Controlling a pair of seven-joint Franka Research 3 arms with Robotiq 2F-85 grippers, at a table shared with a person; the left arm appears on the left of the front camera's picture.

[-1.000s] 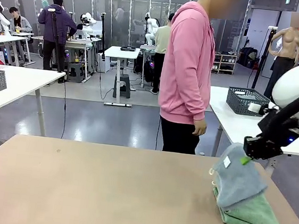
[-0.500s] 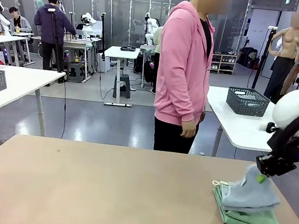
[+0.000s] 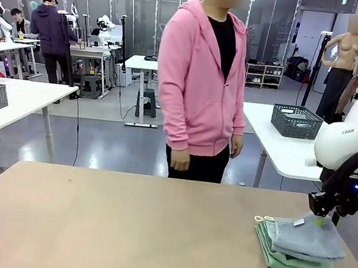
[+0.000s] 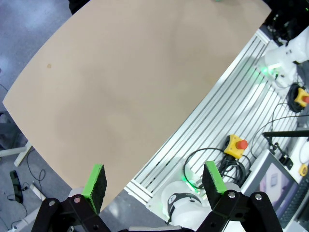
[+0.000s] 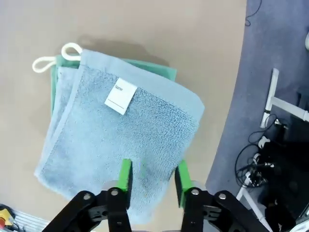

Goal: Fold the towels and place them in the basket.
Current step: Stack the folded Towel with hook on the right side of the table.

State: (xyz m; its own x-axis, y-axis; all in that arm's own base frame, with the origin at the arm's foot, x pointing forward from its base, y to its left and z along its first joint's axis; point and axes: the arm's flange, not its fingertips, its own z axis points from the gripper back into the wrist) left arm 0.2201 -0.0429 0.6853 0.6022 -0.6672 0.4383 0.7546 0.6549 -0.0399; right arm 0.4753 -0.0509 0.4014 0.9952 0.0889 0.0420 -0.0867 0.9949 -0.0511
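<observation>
Fold laid down: blue-grey towel [image 5: 120, 130] stacked on the green towel [image 3: 294, 261], right gripper [image 5: 152, 176] letting go.
Judgement: next, lift straight up off the stack so the pads don't drag the top layer askew, then regrasp both towels together at the folded edge for the basket move. Right gripper jaws partly apart, green pads straddling the right edge of the blue-grey towel; can't tell if they touch the terry, nothing looks pinched. Left gripper [image 4: 154, 181] wide, holding nothing, high over the bare table [image 4: 120, 82]. Stack sits at the table's right end.
</observation>
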